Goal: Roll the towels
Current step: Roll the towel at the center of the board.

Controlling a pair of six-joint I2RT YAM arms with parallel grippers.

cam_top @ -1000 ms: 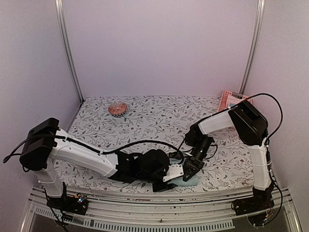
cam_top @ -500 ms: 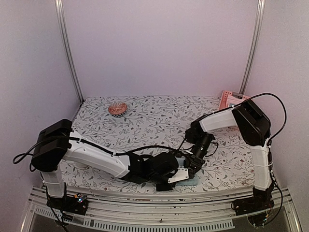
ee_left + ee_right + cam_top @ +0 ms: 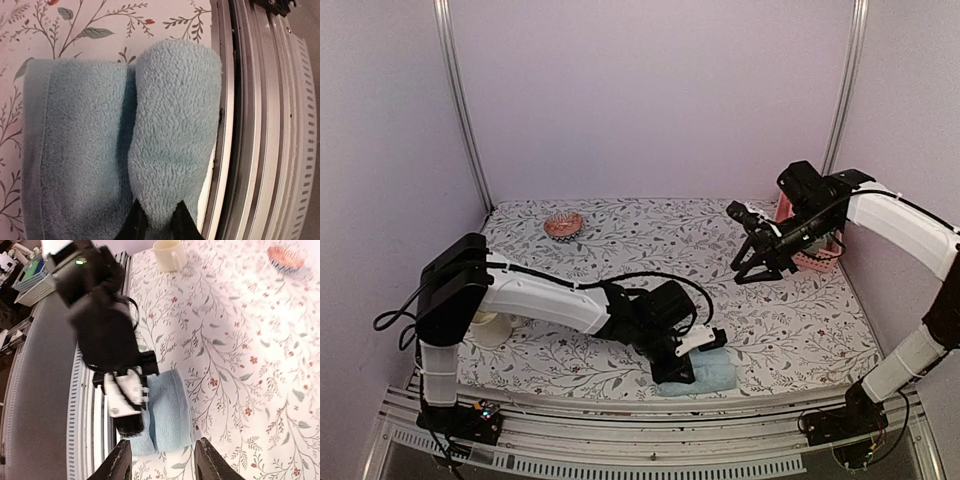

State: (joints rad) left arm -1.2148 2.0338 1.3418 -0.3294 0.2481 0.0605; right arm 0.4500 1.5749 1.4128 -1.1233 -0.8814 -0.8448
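I am seeing the blue towel (image 3: 175, 125) lying at the near edge of the table (image 3: 620, 240), one fat roll beside a flat layer. My left gripper (image 3: 157, 220) is pinching the roll's end. My right gripper (image 3: 164, 457) is hanging well away, jaws apart, empty. I am judging this roll roughly half done. A second towel is partly showing in the pink basket.

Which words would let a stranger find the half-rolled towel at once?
Start at the flowered table, along its near edge by the metal rail. Right of centre lies the light blue towel, partly rolled, pinched by the left end effector. It is soft and blue; the cream cup and orange dish are hard.
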